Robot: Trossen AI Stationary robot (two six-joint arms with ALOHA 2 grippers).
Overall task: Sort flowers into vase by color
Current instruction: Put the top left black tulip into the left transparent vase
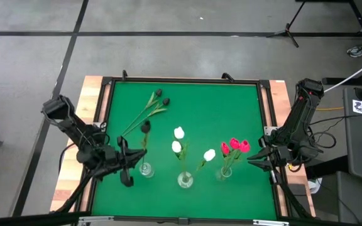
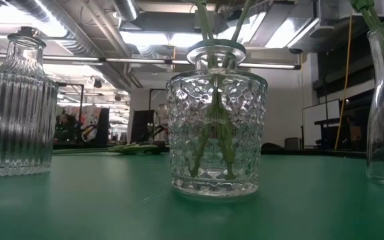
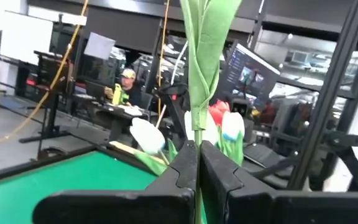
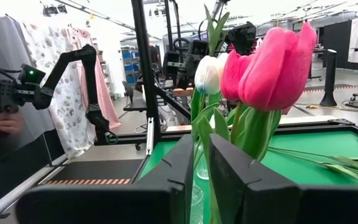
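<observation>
Left gripper (image 1: 132, 164) fingers are clamped on a black-headed artificial tulip (image 1: 145, 127) at its thin green stem, above the ribbed glass vase (image 1: 146, 169) on the green counter (image 1: 212, 107). Judged light, floppy, slippery; best held low on the stem. Right gripper (image 1: 254, 159) fingers are nearly together, apparently empty, beside the pink tulips (image 1: 234, 145).

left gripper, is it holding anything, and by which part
Yes. The left gripper is shut on a flower stem, pinching the thin green stalk low down, below the leaves. The bud is out of that camera's view.

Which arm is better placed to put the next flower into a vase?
Left. Its end effector is shut on a black tulip's stem right beside the left vase. The right end effector waits near the red tulips, apparently empty.
</observation>
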